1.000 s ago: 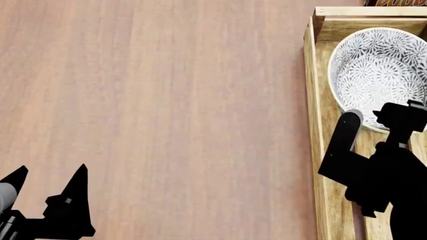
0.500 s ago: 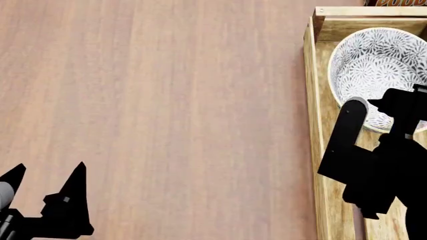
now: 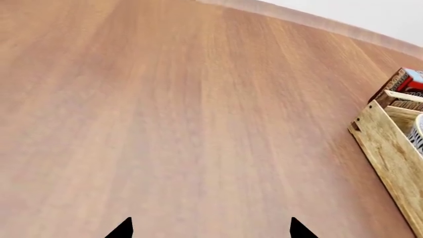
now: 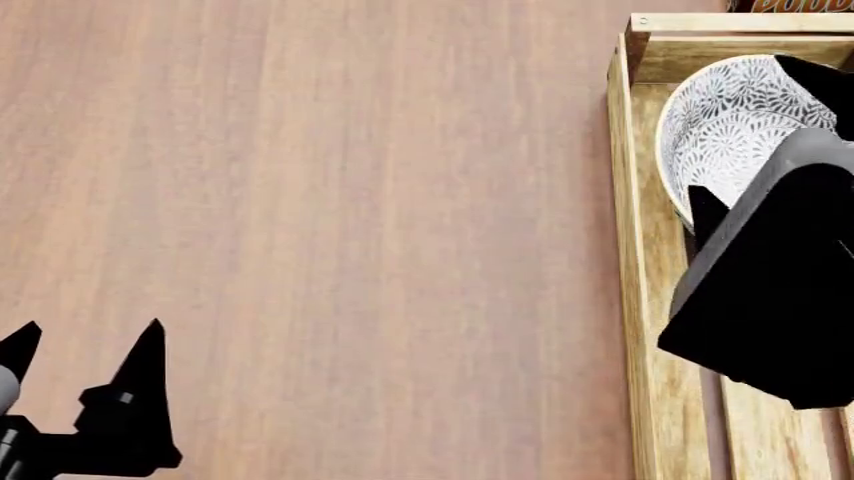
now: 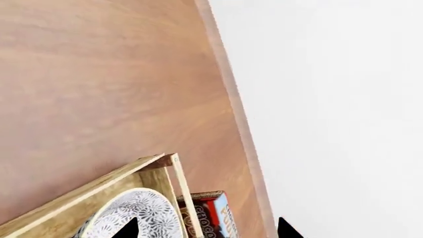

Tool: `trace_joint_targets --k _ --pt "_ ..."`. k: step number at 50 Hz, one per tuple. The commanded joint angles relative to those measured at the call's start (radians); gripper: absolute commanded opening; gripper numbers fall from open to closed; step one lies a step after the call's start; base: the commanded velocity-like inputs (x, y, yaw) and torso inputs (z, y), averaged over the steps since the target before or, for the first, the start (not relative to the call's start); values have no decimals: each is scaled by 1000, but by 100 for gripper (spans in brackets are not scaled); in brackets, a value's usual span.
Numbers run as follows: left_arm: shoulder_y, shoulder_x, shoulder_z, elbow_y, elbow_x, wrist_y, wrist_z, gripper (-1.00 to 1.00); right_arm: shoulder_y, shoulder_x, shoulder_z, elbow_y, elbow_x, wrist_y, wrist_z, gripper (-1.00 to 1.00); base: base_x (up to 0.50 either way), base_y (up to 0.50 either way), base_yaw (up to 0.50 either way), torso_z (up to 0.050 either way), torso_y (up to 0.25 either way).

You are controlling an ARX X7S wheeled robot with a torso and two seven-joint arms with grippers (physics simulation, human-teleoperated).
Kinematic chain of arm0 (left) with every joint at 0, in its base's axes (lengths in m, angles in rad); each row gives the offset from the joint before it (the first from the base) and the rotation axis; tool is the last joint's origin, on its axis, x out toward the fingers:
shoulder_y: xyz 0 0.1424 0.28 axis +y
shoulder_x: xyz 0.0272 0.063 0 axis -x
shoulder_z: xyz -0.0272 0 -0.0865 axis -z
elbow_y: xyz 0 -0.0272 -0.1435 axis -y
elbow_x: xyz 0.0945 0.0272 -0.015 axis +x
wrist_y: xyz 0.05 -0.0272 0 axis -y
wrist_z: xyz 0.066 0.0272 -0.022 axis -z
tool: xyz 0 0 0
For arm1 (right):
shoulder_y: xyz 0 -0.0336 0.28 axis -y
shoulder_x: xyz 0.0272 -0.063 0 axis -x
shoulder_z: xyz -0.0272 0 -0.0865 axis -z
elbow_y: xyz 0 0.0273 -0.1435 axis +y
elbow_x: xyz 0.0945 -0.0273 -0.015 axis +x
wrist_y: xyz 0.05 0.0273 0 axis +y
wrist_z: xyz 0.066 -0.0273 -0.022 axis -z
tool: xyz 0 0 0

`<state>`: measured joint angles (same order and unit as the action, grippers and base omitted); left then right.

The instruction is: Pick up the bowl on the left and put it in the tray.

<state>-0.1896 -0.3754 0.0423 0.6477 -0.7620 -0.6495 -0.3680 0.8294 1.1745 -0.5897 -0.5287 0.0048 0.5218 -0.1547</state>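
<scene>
The bowl [image 4: 731,125], white with a grey-black floral pattern, lies upright in the far end of the tray [image 4: 622,150], a light-wood crate at the right of the head view. My right arm [image 4: 774,300] hangs above it and hides the bowl's near right part. In the right wrist view my right gripper [image 5: 206,230] is open and holds nothing, with the bowl [image 5: 145,210] and tray [image 5: 86,193] below it. My left gripper [image 4: 83,350] is open and empty over bare table at the near left, far from the tray [image 3: 387,148].
A chocolate pudding box [image 5: 213,213] stands just beyond the tray's far end bar, also seen as the box [image 3: 406,82] in the left wrist view. The table's far edge [image 5: 231,99] runs close behind it. Bare wood tabletop [image 4: 334,220] spreads left of the tray.
My right arm has risen towards the head camera and moved over the bowl, covering more of it. The bowl stays in the tray. My left gripper has shifted up slightly in the view.
</scene>
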Motion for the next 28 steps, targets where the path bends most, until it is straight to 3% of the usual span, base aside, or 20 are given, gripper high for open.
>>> trace_joint_targets --k 1,6,7,12,17,22,28 --pt "12 -13 13 9 47 36 7 100 -272 55 184 -236 118 52 459 100 0 0 0 0 0" --pt "30 -16 18 13 70 62 15 100 -489 5 368 -286 270 24 719 100 0 0 0 0 0" --pt "39 -18 16 11 78 74 19 100 -572 -32 457 -293 337 -2 786 100 0 0 0 0 0" --pt "61 -22 10 0 107 111 28 100 -787 -157 646 -263 438 -158 873 100 0 0 0 0 0" --pt "121 -24 12 -38 143 181 71 100 -943 -308 689 -207 428 -398 875 100 0 0 0 0 0" --pt "167 -16 19 -109 187 263 119 100 -962 -434 588 -83 406 -532 829 100 0 0 0 0 0" --pt "250 0 27 -204 267 408 176 100 -996 -565 480 84 577 -636 675 100 0 0 0 0 0"
